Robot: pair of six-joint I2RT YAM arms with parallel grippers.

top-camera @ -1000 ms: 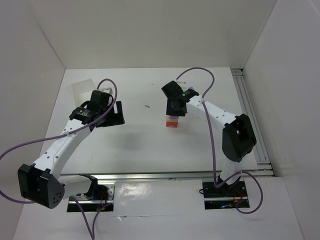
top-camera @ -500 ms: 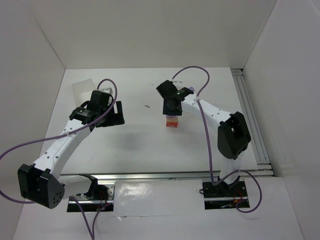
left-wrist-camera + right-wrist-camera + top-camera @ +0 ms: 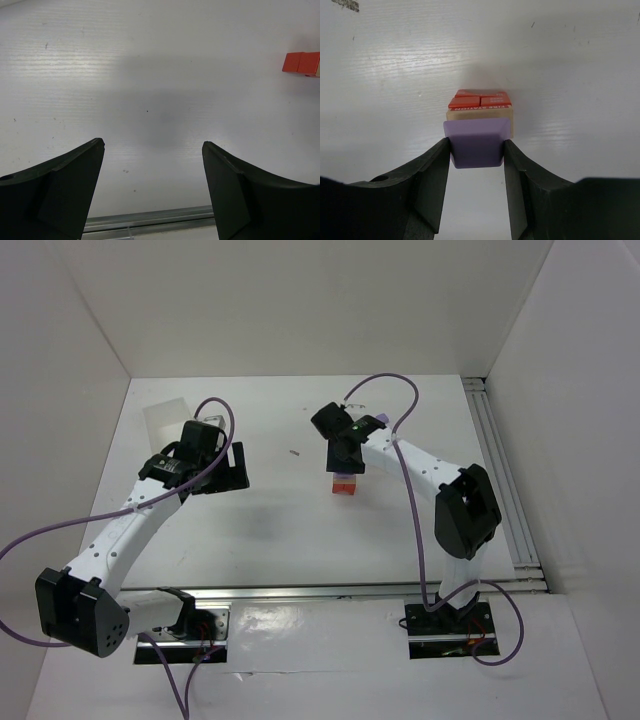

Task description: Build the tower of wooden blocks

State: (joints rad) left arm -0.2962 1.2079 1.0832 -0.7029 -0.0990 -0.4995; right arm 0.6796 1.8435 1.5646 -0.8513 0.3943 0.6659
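The wood block tower [image 3: 345, 486] stands mid-table as a short stack: red-orange blocks [image 3: 480, 99] low down and a pale tan block [image 3: 507, 121] over them. My right gripper [image 3: 476, 145] is shut on a lilac block [image 3: 476, 142], held right above the tan block; whether they touch I cannot tell. From above, the right gripper [image 3: 343, 454] covers the top of the stack. My left gripper [image 3: 152, 145] is open with nothing between its fingers, hanging over bare table at the left [image 3: 222, 470]. Its view catches the red-orange blocks [image 3: 301, 62] far to the right.
A translucent white box [image 3: 165, 420] sits at the back left, behind the left gripper. A tiny dark speck [image 3: 294, 452] lies between the two grippers. A metal rail [image 3: 500, 470] runs along the table's right side and another along the near edge [image 3: 150, 219].
The right wrist has shifted slightly left with the lilac block and still sits over the stack. The left arm has not moved.
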